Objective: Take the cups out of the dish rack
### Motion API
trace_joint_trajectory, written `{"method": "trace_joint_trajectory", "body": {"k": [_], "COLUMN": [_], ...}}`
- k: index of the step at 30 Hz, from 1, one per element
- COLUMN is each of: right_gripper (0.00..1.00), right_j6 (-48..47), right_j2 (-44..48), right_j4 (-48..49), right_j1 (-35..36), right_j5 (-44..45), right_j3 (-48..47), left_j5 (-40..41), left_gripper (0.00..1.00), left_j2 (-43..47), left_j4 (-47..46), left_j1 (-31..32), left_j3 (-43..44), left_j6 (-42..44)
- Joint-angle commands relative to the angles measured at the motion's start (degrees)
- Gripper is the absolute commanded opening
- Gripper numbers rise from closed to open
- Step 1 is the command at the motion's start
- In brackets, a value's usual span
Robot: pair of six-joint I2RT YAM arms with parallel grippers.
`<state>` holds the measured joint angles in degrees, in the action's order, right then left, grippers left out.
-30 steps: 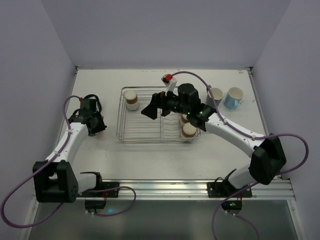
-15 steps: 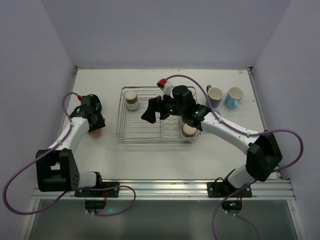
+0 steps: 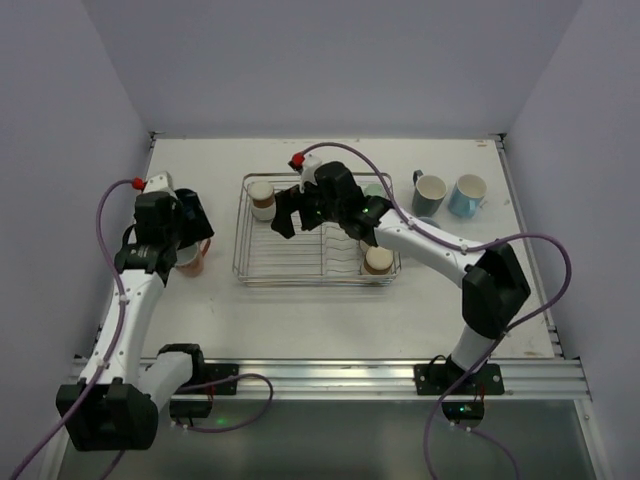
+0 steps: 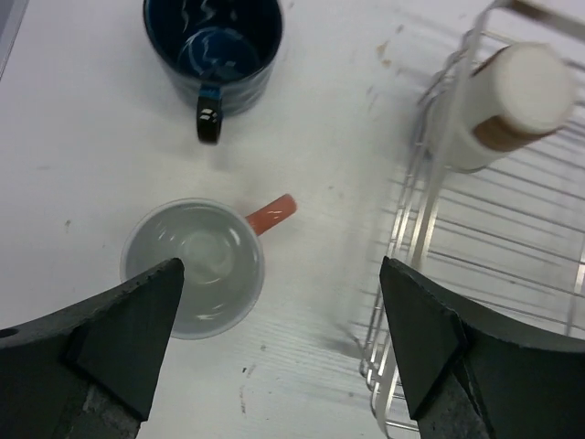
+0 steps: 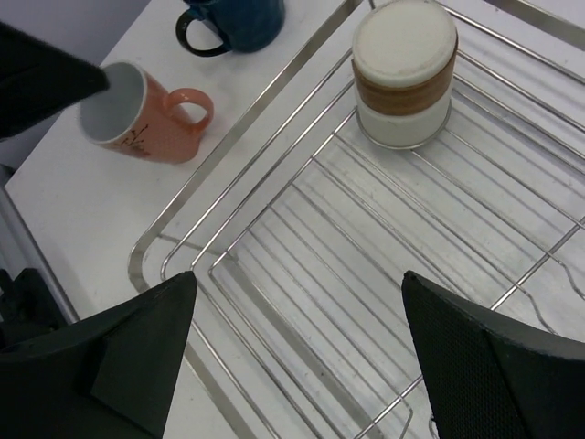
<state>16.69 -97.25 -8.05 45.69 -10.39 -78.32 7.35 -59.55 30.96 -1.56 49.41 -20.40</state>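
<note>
The left end effector hangs wide open and empty over the pink mug. The mug stands on the worktop left of the rack, with the navy mug beyond it. A sideways swing could clip the pink mug's rim and tip it. The right end effector, open and empty, hovers over the rack near the banded cup; a low finger could snag the wire.
</note>
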Motion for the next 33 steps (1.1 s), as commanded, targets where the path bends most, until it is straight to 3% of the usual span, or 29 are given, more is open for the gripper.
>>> {"method": "trace_joint_trajectory", "body": {"k": [1,7,11,21,33], "right_gripper": [0.95,0.89,0.93,0.98,0.98], "right_j6": [-2.9,-3.6,-3.6,-2.4,-0.1], "right_j2": [-4.2,-16.4,-23.5,-36.1,-43.0], "right_j4": [-2.6,-8.9,-13.6,-20.8,-15.6], "right_j1": [0.0,0.1,0.0,0.0,0.0], "right_j5": [4.1,7.0,11.5,15.1,16.0], "right_j3": [-7.3,-21.5,-30.7,-46.6,-53.4], "left_j5": [-9.5,-23.3,-28.4,-24.8,-19.2], "left_gripper": [0.93,0.93,0.92,0.91,0.91], "left_j2": [7.4,18.1,20.8,23.0,25.3], "left_j4": [-5.7,-16.9,-21.1,-19.1,-15.9], "left_j1": [-0.5,-0.5,-0.3,6.1,10.3], "left_j3": [-0.1,-8.3,-11.4,-9.8,-7.9], "left_j6": [0.4,-0.8,-1.0,1.3,3.2]}}
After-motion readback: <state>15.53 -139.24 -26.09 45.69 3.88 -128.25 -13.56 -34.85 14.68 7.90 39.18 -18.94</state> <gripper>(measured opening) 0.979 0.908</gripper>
